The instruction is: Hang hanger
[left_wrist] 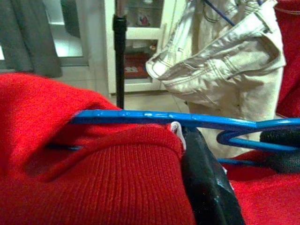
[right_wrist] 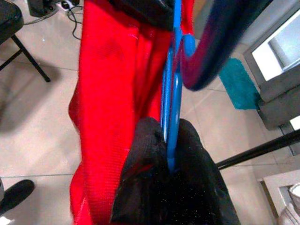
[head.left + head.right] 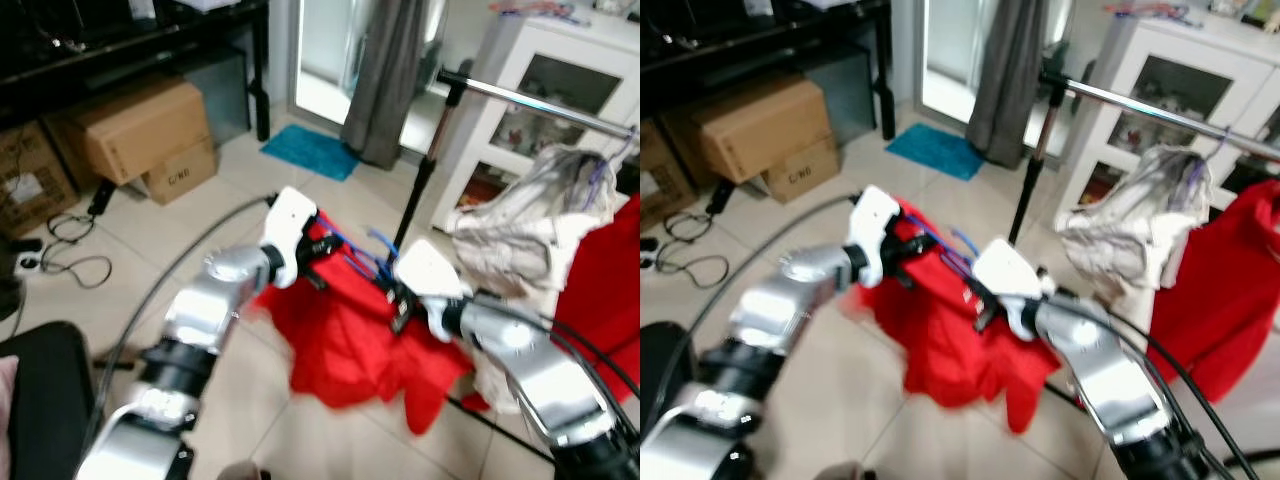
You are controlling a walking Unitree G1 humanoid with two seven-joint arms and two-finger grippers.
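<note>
Looking ahead, you see a clothes rail running across the upper right, held up by a black pole that stands on the tiled floor. A pair of pale trousers hangs from the rail's right part, and just beside it, at the right edge, hangs another red garment. Behind the rail stands a white cabinet with glass doors. A grey curtain hangs at the back, with a small blue mat on the floor beside it. Cardboard boxes sit at the back left under a dark shelf, and loose cables lie on the floor near them. Between your two arms hangs a red sweater on a blue hanger, lower than the rail and to the left of the pole. The pole and the pale trousers stand between the sweater and the far part of the rail. Your left gripper is at the left end of the hanger, with red knit bunched around a black finger; you cannot tell how wide its fingers are. Your right gripper is pinched tight on the blue hanger, with both black fingers pressed on the thin blue bar, and the red sweater hangs down just beside them.
</note>
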